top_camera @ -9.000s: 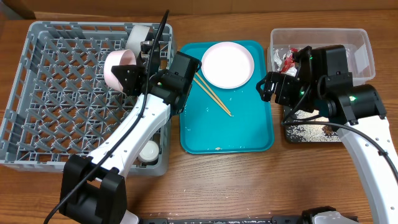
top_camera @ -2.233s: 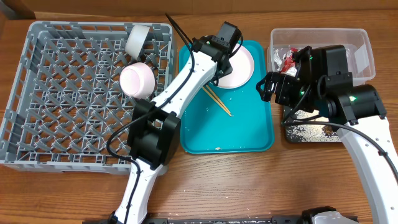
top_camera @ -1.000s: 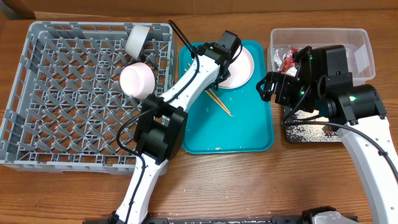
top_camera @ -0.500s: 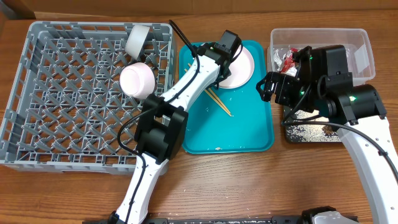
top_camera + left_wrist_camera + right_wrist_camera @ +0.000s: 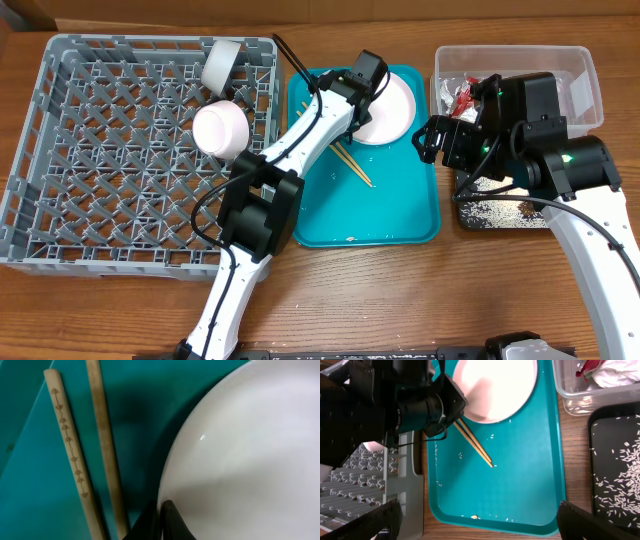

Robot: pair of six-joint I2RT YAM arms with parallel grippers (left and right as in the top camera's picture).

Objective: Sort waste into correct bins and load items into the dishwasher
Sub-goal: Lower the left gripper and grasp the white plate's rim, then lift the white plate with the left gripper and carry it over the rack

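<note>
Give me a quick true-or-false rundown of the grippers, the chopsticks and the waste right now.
1. The left gripper is shut on the rim of the plate. True.
2. The chopsticks lie in the grey rack. False: they lie on the teal tray, beside the plate.
3. The red-and-silver wrapper sits in the clear tub. True.
4. The black tray has nothing in it. False: rice grains are scattered over it.
5. The right gripper grips a tissue. False: it is open and holds nothing.
</note>
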